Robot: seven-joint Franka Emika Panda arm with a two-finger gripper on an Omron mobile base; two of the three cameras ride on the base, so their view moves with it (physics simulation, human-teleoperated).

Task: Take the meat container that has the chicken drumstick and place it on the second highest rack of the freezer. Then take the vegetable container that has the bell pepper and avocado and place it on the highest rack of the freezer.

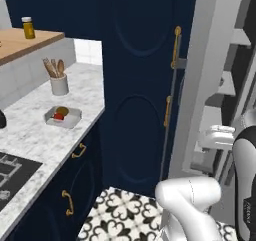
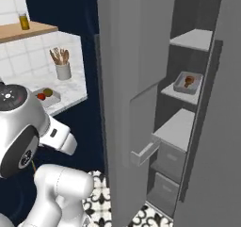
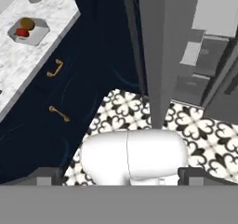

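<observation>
Meat container (image 2: pixel 188 83): grey tray with the chicken drumstick (image 2: pixel 188 80) in it, resting on the second highest rack (image 2: pixel 181 93) of the freezer (image 2: pixel 197 127); this first half of the task reads as done.
Highest rack (image 2: pixel 194 38): bare slab directly above the meat tray; waiting for the second tray.
Vegetable container (image 1: pixel 63 116): pale tray on the marble table (image 1: pixel 35 135), at 9 o'clock in the left base view, near the table's front edge; not yet picked up.
Contents: red bell pepper (image 1: pixel 58 116) and olive-brown avocado (image 1: pixel 62 110), touching, both inside the tray.
Hand (image 3: pixel 121 174): two dark fingertips at 6 o'clock of the hand view, set wide apart with nothing between them, so released and empty; pointed down at the patterned floor (image 3: pixel 195 125).
Remaining work: judged to be about half; fetch the vegetable tray, carry it to the freezer, set it on the top slab.
Freezer door (image 2: pixel 134 80): swung open, its edge standing between the table side and the shelves; any carry likely has to pass around it.
Utensil holder (image 1: pixel 59 83): white cup with wooden spoons, beyond the tray at its 12 o'clock, apart from it.
Open room: bare marble on the near side of the tray; navy cabinets (image 1: pixel 140 85) fill the span between table and freezer.
</observation>
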